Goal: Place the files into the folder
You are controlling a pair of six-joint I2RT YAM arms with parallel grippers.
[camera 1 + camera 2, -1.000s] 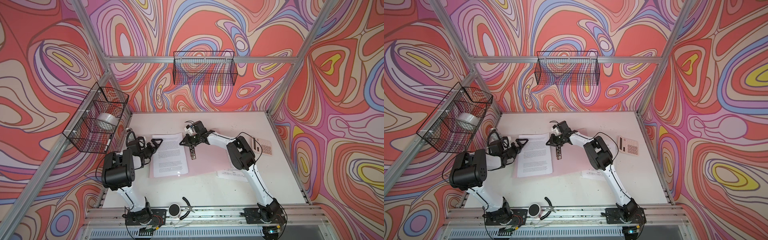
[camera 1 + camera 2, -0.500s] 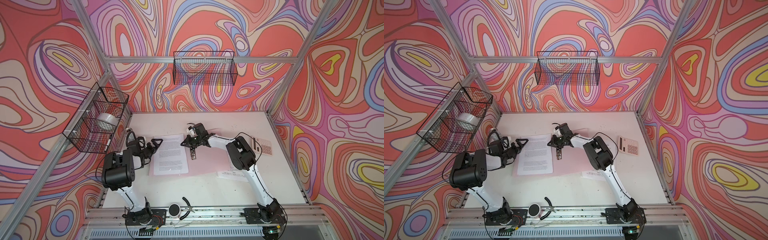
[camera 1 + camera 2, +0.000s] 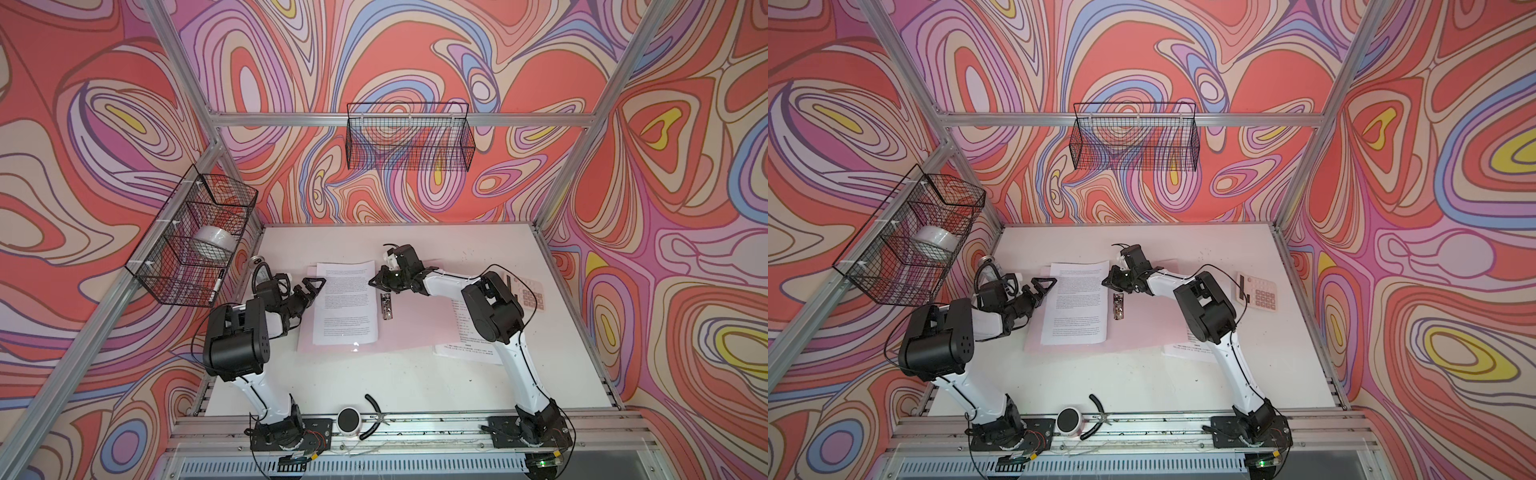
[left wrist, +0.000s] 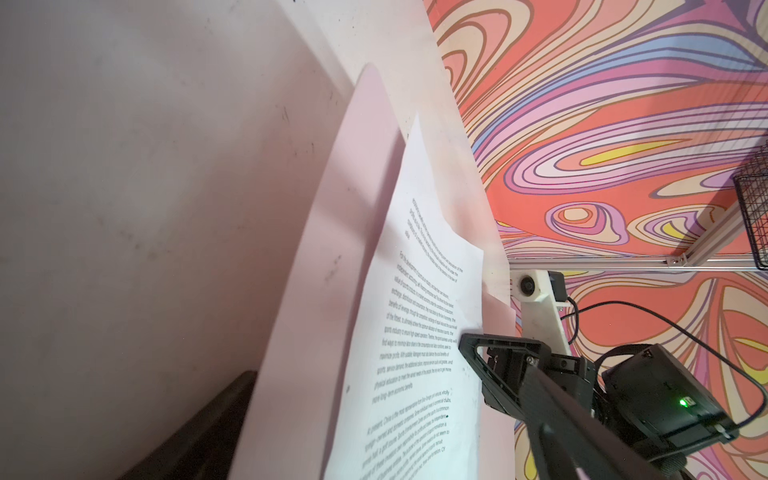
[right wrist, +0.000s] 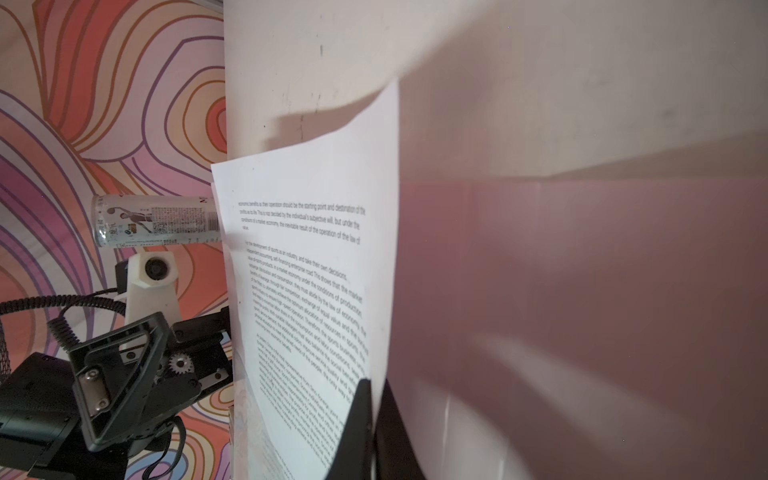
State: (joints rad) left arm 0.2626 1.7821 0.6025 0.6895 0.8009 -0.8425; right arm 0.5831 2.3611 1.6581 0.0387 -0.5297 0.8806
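white tabletop (image 3: 374, 386) under loud swirled walls, and the folder (image 3: 419, 328) lies open flat across its middle, pale pink, its fold running from the near edge toward the far edge. one printed sheet (image 3: 345, 303) of dense paragraphs sits on the left leaf, long axis along that fold, its far end overhanging the folder's far edge. as i judge it, the coming move is a short pull toward the near edge to bring it inside. the right gripper (image 3: 374, 283) is on the sheet's right long edge near the far corner, jaws closed. my right wrist view shows the paper's edge running in between them with the corner lifted; i read that as a pinch on the sheet. the left gripper (image 3: 311, 292) hangs just beside the left long edge, spread wide, holding nothing. the right arm is the one with contact. a second sheet (image 3: 465, 351), heading and short lines, lies by the folder's near right corner, partly hidden under the right arm — not yet filed.
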